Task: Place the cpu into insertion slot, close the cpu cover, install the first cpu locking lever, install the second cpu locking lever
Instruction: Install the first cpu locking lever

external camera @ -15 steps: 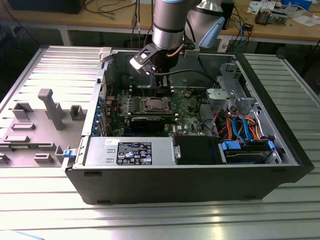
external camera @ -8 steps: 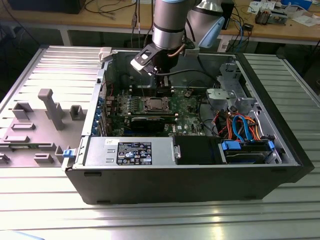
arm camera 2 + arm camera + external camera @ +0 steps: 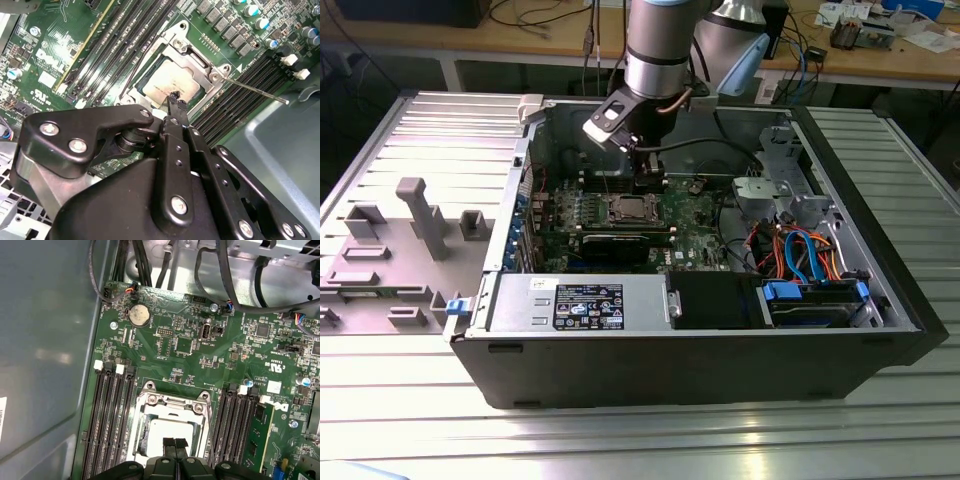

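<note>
The gripper point(image 3: 176, 102), fingertips pressed together on nothing, is hovering just over the cpu's point(image 3: 165, 81) edge. The cpu is sitting in the insertion slot point(image 3: 141, 436), with the cpu cover point(image 3: 194, 54) lying flat around it.

The cpu point(image 3: 170, 85) has a dull silver-grey metal top, faintly smudged, framed by the cpu cover point(image 3: 197, 55) in brighter stamped silver metal. The circuit board point(image 3: 185, 347) around them is glossy green, and the thin locking lever point(image 3: 255, 90) is bare polished wire. The gripper point(image 3: 175, 101) is matt black with shiny steel screw heads. In the exterior view the computer case point(image 3: 700, 350) is matt black outside, the ribbed table point(image 3: 620, 440) softly gleaming aluminium, the fixture point(image 3: 420, 215) at the exterior view's left matt grey plastic, and the benchtop point(image 3: 550, 40) along the top pale wood.
</note>
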`<state>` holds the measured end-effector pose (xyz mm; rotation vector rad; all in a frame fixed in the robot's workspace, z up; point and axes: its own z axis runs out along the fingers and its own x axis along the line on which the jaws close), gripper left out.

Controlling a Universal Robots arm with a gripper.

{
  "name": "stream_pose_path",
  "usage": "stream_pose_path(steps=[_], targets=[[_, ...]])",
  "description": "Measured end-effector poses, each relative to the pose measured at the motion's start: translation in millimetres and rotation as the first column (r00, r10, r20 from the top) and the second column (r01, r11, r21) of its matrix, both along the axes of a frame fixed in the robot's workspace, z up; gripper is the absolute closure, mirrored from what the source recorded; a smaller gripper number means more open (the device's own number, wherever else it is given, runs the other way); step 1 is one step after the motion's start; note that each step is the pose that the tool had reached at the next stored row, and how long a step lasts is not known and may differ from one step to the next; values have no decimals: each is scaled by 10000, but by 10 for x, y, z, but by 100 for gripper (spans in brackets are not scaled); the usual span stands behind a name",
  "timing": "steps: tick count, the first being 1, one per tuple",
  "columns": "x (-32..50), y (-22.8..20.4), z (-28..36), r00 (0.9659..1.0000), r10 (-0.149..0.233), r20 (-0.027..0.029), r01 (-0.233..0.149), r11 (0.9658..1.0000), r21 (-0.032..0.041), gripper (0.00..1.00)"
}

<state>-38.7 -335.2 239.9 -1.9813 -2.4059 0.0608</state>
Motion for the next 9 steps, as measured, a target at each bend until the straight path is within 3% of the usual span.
stream_pose_path(steps=[9], targets=[[0,0,0,9990,439,0,-439,9990,0,89]])
